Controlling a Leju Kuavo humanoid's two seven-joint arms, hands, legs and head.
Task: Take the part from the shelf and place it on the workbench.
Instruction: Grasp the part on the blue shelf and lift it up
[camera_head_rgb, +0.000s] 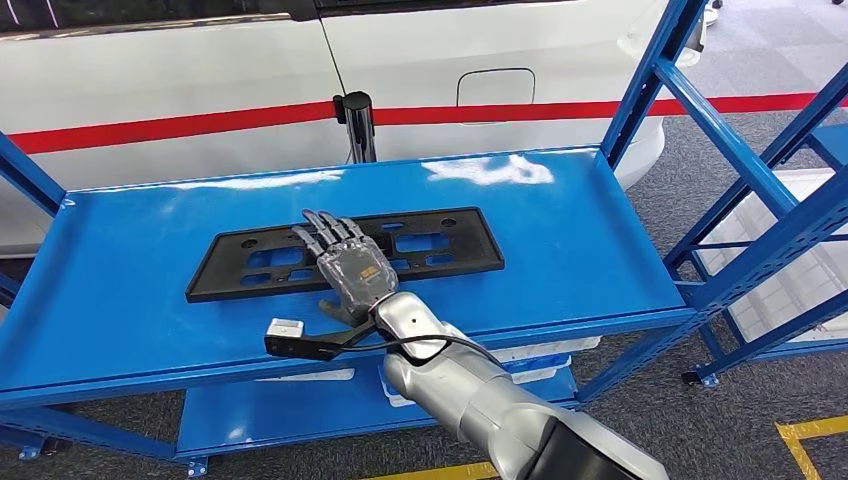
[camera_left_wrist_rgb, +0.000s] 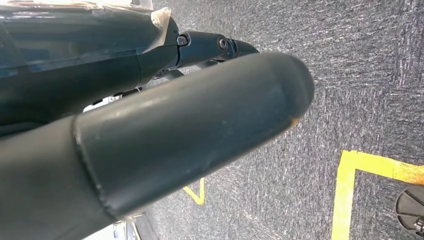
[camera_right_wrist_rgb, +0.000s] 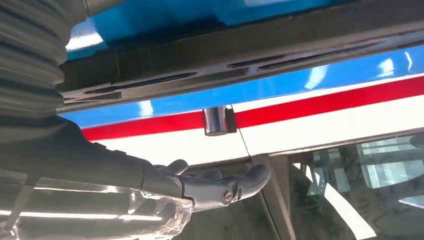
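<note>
The right hand (camera_head_rgb: 350, 268) lies over the middle of the black part (camera_head_rgb: 440, 245) on the blue shelf (camera_head_rgb: 600, 240), so that stretch of the part is covered and I cannot tell whether the fingers (camera_head_rgb: 318, 232) press on it or hang just above. Up close at the left wrist, a thick grey thumb (camera_left_wrist_rgb: 200, 130) blocks most of the left hand (camera_left_wrist_rgb: 150, 140); whether its fingers are spread or curled is unclear. The white car (camera_head_rgb: 200, 70) runs off the top edge.

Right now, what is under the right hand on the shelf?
The long black part lies flat on the blue shelf. The right hand lies over its middle, hiding that section; the fingers are open and do not grip it.
</note>
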